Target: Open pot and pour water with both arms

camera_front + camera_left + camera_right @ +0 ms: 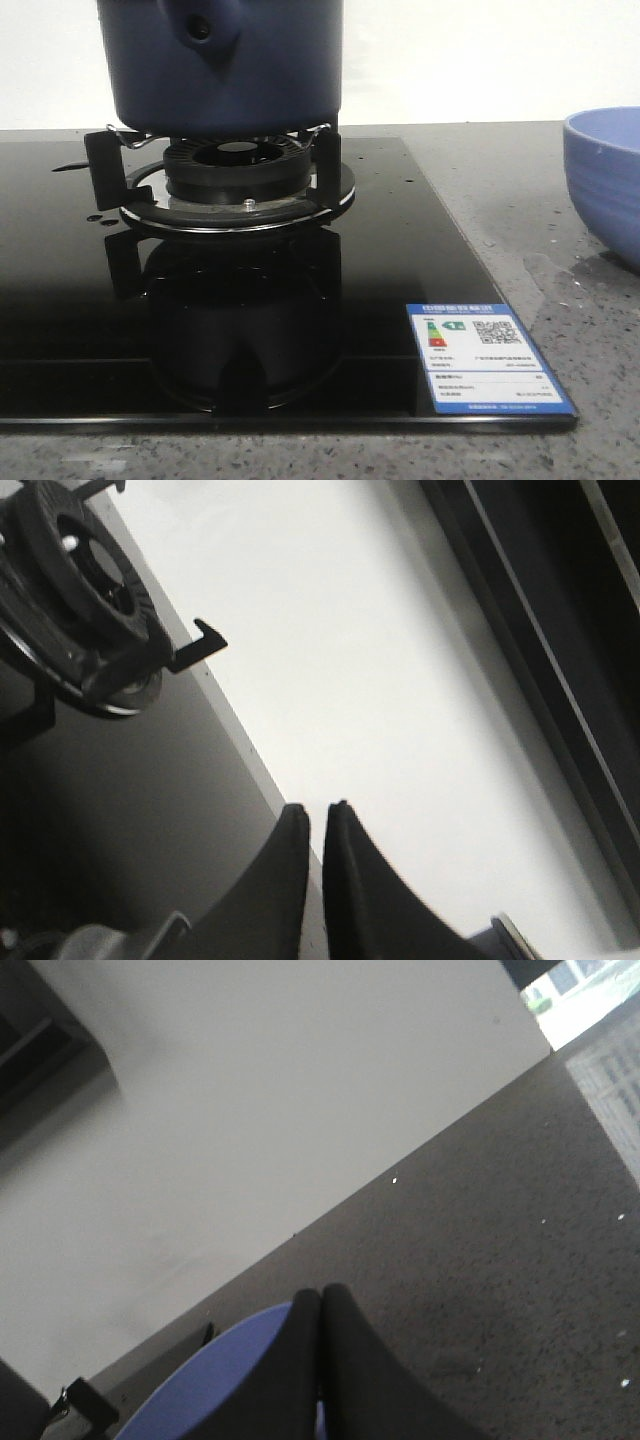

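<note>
On the black glass hob (60, 330) at the left of the front view, the pot (225, 70) sits on the burner's metal supports (100, 165), its rounded handle stub (200, 30) turned toward the camera. Its top is cut off by the frame, so whether a lid is on cannot be told.

Neither arm shows in the front view. The left gripper (318, 825) appears only in its wrist view: its two dark fingers (285, 880) stand almost together with a thin gap between them, holding nothing. It is tilted, looking along the hob's edge toward the burner ring (80, 600), which lies well apart from the fingertips.

Further right, the lighter blue bowl (605, 180) rests on the grey speckled bench (560, 300), beside the hob and its energy label (488, 358). The right gripper (320, 1305) has its fingers pressed together, empty, and hangs just over the rim of that bowl (225, 1385).

My judgement: the left arm is nearer the pot and must travel toward the burner and spread its fingers before any grasp; the right must come across from the bowl.
</note>
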Controlling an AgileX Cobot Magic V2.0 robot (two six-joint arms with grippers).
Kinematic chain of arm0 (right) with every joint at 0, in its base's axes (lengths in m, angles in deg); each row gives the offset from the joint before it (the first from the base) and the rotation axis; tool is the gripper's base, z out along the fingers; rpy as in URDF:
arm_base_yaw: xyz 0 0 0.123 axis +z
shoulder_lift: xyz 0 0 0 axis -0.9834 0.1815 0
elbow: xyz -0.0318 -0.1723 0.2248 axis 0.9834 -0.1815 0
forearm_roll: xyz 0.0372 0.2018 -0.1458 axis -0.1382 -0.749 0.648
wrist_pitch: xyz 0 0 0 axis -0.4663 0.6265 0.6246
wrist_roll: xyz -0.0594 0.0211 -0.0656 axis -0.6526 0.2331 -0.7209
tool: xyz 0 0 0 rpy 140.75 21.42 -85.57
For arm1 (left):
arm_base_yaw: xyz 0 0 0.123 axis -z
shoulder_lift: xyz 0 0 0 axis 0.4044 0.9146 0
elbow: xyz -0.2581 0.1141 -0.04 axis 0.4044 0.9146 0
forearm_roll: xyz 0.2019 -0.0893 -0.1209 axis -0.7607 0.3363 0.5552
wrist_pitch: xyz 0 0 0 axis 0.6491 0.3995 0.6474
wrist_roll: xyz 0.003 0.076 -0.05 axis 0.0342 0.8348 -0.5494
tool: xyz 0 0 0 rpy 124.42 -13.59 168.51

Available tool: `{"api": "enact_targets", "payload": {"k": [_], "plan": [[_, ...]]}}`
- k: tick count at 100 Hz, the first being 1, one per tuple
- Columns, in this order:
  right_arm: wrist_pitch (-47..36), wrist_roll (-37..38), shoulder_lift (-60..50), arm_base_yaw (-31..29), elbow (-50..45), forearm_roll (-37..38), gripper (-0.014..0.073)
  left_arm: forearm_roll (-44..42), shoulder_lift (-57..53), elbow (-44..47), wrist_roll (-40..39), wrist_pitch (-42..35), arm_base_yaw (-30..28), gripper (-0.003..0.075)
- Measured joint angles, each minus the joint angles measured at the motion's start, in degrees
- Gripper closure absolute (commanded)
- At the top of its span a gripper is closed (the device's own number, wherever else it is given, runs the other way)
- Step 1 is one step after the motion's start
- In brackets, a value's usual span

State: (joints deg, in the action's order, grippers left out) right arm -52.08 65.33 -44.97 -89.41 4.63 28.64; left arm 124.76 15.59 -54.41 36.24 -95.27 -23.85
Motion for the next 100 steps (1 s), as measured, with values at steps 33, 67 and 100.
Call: {"api": "enact_targets", "payload": {"k": [33, 67, 100], "plan": [[24.9, 0.0, 12.8, 0.4, 15.7, 0.2, 0.0658, -17.1, 11.3, -12.2, 2.1, 22.9, 0.4, 0.074], [48.4, -6.6, 30.9, 7.4, 28.3, -2.6, 0.0658, -14.4, 29.6, -27.8, 27.1, 36.2, 14.4, 0.0723], [57.6, -43.1, 41.6, 9.0, 31.1, -35.7, 0.0658, 12.1, 50.6, -40.2, 66.1, 61.9, 21.2, 0.0722]]}}
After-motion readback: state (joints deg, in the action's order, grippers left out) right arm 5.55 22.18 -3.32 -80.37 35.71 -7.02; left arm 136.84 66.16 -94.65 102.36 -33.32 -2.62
